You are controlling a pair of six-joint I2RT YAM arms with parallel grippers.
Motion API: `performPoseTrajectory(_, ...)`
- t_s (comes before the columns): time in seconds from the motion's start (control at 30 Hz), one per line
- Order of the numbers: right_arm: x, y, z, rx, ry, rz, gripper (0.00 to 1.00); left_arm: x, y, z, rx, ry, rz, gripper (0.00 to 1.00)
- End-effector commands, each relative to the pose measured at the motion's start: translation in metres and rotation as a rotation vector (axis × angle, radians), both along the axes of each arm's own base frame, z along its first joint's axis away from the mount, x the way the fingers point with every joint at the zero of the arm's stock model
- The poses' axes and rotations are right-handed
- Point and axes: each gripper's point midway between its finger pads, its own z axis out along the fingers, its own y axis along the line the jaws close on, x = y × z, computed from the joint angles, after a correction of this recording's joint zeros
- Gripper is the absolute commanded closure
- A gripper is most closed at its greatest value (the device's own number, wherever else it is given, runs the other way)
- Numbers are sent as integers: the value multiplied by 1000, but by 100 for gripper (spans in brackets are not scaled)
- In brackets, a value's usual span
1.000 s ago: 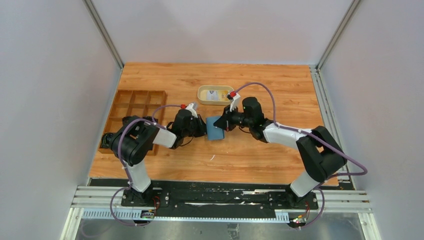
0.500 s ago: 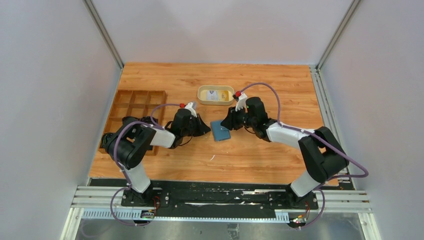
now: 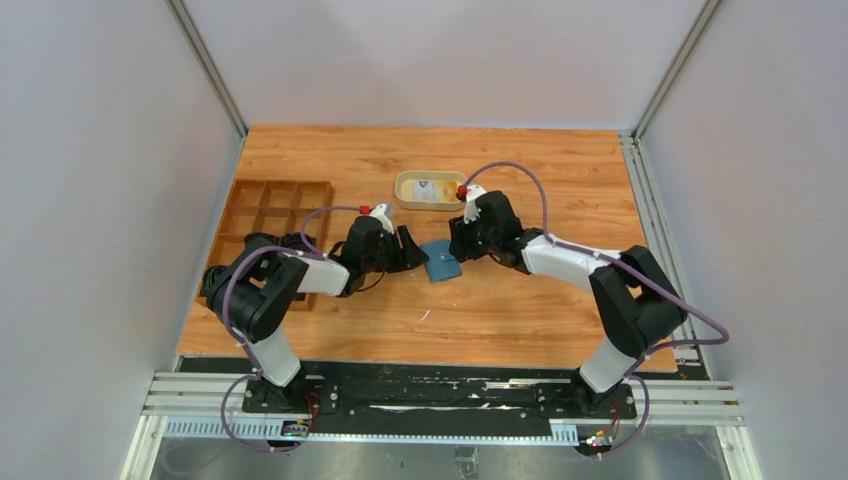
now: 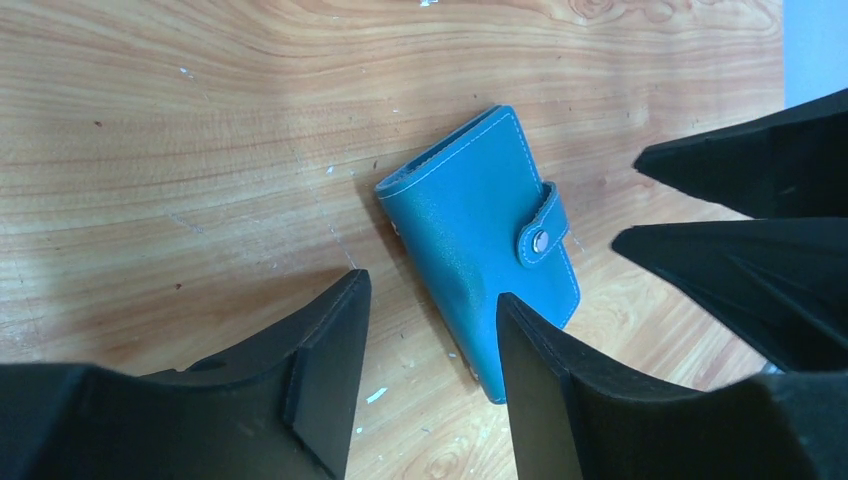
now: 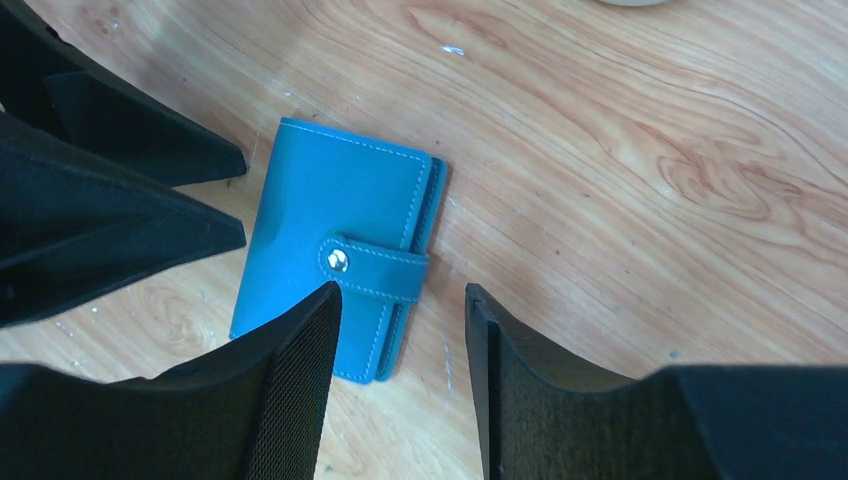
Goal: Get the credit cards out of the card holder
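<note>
The small teal-blue book-fold card holder [image 3: 440,261] lay flat on the orange-brown wooden tabletop [image 3: 520,310], folded shut, its snap tab [image 4: 540,226] wrapped over the open edge and fastened with a silver stud. It sat between the two arms, a little nearer than the oval beige tray [image 3: 401,188] and well apart from the brown wooden compartment box [image 3: 270,215] at the left edge. No cards showed at the holder's edges.

The left tool [image 4: 430,300] hung low just left of the holder, its black fingers spread apart with nothing between them; one fingertip [image 4: 515,320] overlapped the holder's near corner in the wrist view, though contact could not be told. The right tool [image 5: 402,295] hung just right of it, fingers likewise parted and empty, one of them above the tab side.

A thin pale printed card [image 3: 428,190] lay in the tray
</note>
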Motion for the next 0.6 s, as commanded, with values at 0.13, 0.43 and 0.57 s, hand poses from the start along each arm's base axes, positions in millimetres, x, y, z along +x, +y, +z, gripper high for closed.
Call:
performPoseTrajectory(0.13,2,19,-23,-56,55,-24,47,0,-2,5,-3,-4,3,44)
performPoseTrajectory(0.43,3,34,-31,-30,94,-58,47,1,-1,-9,29,12,7,47)
performPoseTrajectory(0.57,1,39,-32,-16,102,-49,47,2,-2,-15,40,20,7,52)
